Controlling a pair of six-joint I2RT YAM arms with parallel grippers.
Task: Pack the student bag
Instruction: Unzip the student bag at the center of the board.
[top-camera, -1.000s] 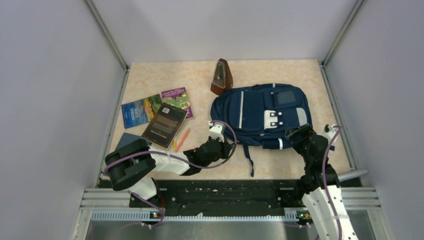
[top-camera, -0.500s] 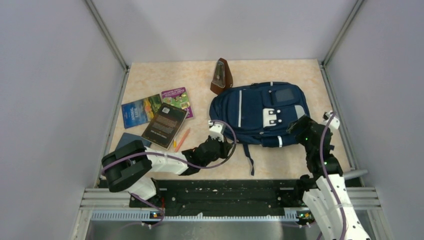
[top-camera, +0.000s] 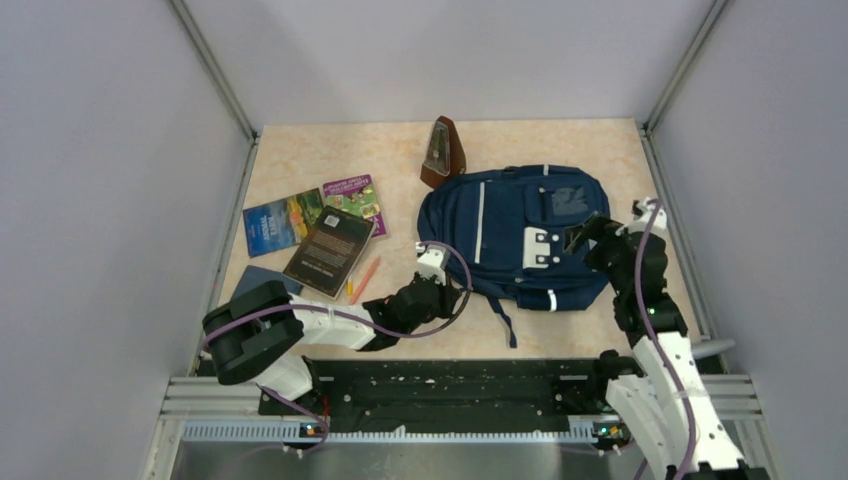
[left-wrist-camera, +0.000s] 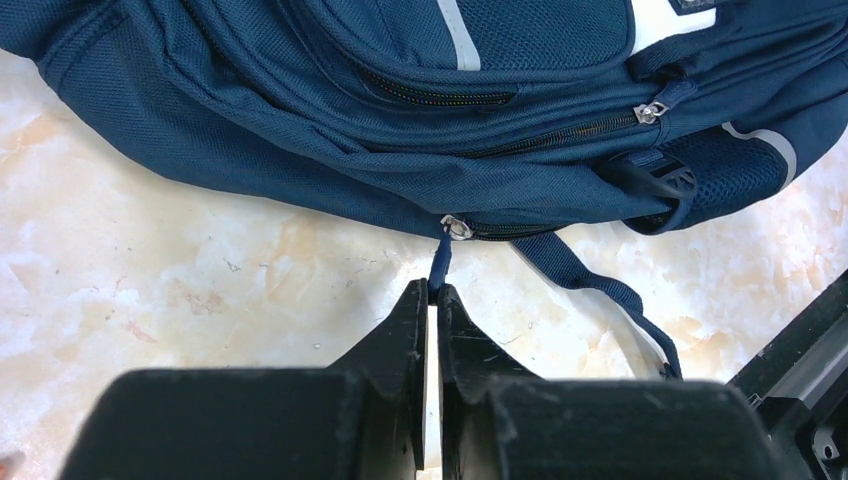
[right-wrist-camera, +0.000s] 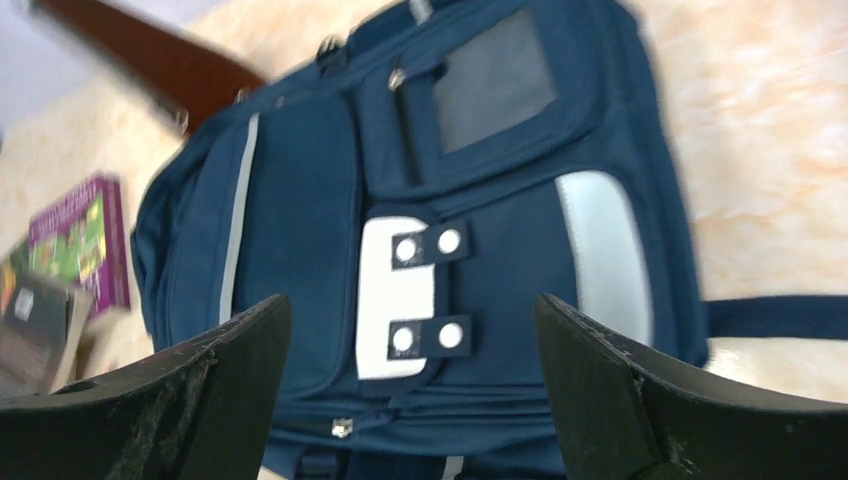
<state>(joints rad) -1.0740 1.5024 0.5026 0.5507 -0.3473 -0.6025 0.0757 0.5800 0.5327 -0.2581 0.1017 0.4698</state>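
Bare bench (top-camera: 330, 150) lies open behind the books (top-camera: 318, 235) (far left corner); the metronome (top-camera: 442, 155) crowds the far edge of the student bag (top-camera: 500, 225), blocking that side.

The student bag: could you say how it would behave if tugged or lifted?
Probably floppy: the student bag is soft, creased fabric. Likely light, as it lies fairly flat. The left gripper, shut on the zip pull, may drag it along.

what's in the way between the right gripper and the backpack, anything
Nothing visible. The open right gripper hangs over the front of the student bag, with only bag fabric showing between its fingers. The metronome stands beyond the bag's far edge.
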